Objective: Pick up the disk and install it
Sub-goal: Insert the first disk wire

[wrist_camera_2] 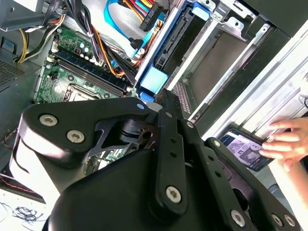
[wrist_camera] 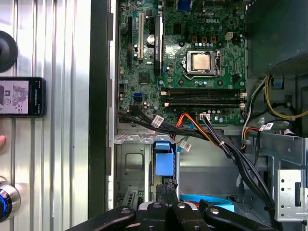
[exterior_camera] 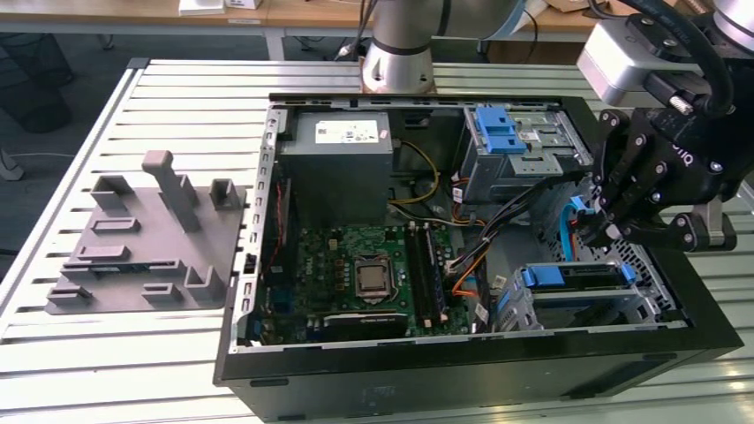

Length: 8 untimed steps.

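Over the open case (exterior_camera: 471, 375) | pincer (exterior_camera: 603, 230) drawn together | disk (exterior_camera: 580, 276) just beside it

The black gripper (wrist_camera_2: 166, 103) hangs near a blue latch (wrist_camera_2: 154, 79) (the green motherboard (wrist_camera_2: 72, 79) lies beyond it). A hand (wrist_camera_2: 288, 139) touches a phone (wrist_camera_2: 243, 149).

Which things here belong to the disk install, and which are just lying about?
Job: silver-grey disk in blue plastic bracket; black end effector; open black computer case.
Lying about: grey plastic fixture; black smartphone beside the case.
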Each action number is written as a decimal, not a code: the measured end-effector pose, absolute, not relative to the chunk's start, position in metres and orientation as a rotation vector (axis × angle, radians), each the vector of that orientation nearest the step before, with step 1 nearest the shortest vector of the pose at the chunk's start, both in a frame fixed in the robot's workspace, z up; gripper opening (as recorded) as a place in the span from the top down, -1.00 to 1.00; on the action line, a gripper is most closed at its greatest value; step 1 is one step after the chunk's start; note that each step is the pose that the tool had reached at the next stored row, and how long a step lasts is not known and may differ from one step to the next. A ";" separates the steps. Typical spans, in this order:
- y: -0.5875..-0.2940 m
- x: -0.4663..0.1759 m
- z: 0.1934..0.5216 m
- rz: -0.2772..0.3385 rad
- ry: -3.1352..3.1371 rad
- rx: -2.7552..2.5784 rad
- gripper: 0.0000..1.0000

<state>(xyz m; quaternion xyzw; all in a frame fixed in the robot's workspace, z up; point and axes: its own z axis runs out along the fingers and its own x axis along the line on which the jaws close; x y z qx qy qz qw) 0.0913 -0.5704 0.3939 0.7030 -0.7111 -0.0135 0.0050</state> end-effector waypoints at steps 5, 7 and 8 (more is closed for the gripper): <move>-0.570 0.092 0.394 -0.042 -2.227 2.201 0.79; -0.570 0.092 0.394 -0.042 -2.227 2.202 0.79; -0.570 0.092 0.394 -0.042 -2.227 2.202 0.79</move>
